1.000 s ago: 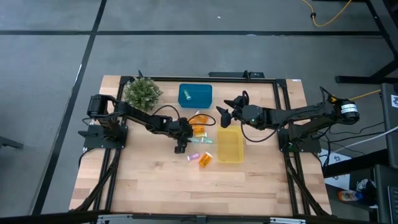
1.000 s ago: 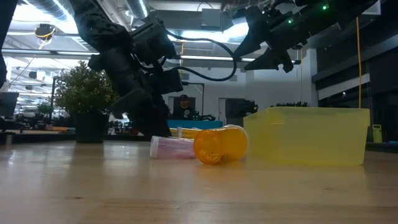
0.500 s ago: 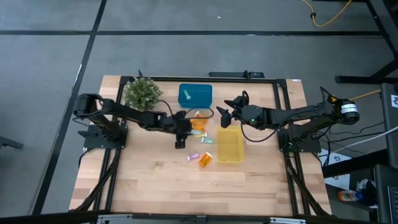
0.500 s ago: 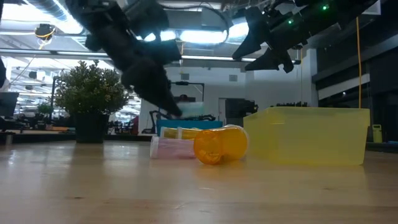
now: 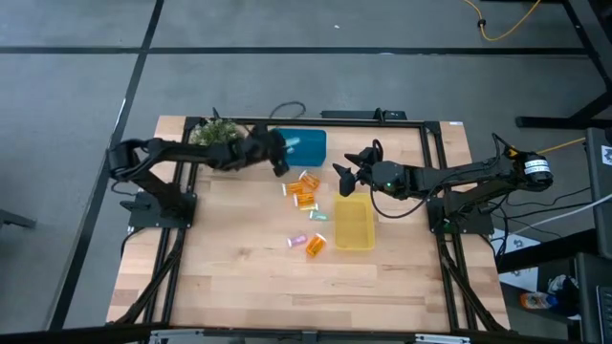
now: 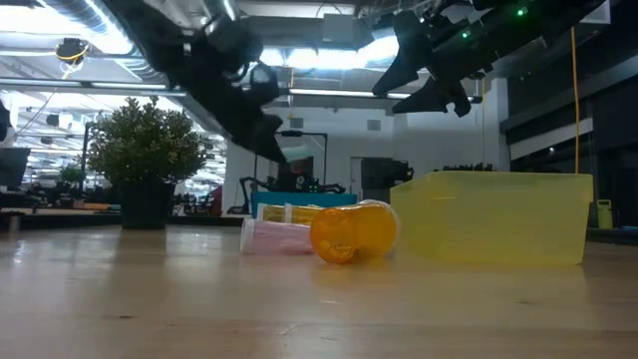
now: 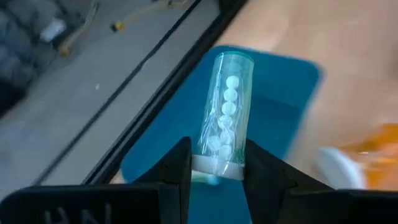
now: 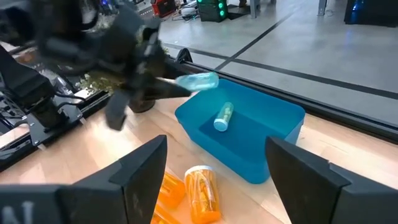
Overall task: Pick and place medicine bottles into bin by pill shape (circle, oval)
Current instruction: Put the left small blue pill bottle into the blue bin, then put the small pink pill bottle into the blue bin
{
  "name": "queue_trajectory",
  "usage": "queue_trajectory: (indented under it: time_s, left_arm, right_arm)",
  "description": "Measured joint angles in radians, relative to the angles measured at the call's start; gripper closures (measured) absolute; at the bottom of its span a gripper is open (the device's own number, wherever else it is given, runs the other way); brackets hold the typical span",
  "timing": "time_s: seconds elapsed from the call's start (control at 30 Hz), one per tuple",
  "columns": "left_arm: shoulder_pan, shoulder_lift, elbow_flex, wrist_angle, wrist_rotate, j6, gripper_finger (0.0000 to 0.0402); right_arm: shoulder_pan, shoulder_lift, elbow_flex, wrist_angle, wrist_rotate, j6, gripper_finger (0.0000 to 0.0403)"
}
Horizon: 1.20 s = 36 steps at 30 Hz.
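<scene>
My left gripper (image 5: 279,158) is shut on a clear pale-teal bottle (image 7: 225,112) with round white pills in it, held in the air at the left edge of the blue bin (image 5: 304,145). A second bottle (image 8: 222,117) lies on its side in that bin. My right gripper (image 5: 344,177) is open and empty, raised above the table just beyond the far end of the yellow bin (image 5: 354,225). Orange bottles (image 5: 304,194) lie on their sides between the two bins. A pink bottle (image 6: 274,236) and an orange bottle (image 6: 351,231) lie nearer the front. My left gripper pinches the pale-teal bottle between its two fingers at its white-capped end (image 7: 214,163). The rest of the bottle sticks out forward past the fingertips (image 7: 180,155). It is lifted clear and points over the blue bin, as the right wrist view (image 8: 198,81) also shows.
A potted plant (image 5: 218,139) stands at the far left, close behind my left arm. A small teal bottle (image 5: 318,217) lies beside the yellow bin. The front strip of the table holds no objects.
My left gripper has risen from the table near the loose bottles. It has swung toward the far edge and now stands at the blue bin's left side with the pale-teal bottle. My right gripper has kept still.
</scene>
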Motion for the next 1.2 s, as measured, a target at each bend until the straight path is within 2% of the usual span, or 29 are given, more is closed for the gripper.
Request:
queue_trajectory:
  time_s: [0.13, 0.4, 1.2]
  left_arm:
    - [0.047, 0.021, 0.0, 0.011, 0.092, -0.028, 0.0307]
    - [0.038, 0.021, 0.0, 0.067, 0.096, -0.027, 0.0289]
    - [0.039, 0.021, 0.0, 0.059, 0.107, -0.027, 0.0234]
  right_arm:
    - [0.0, 0.0, 0.0, 0.0, 0.0, 0.016, 0.013]
    - [0.0, 0.0, 0.0, 0.0, 0.0, 0.014, 0.013]
    - [0.0, 0.0, 0.0, 0.0, 0.0, 0.016, 0.013]
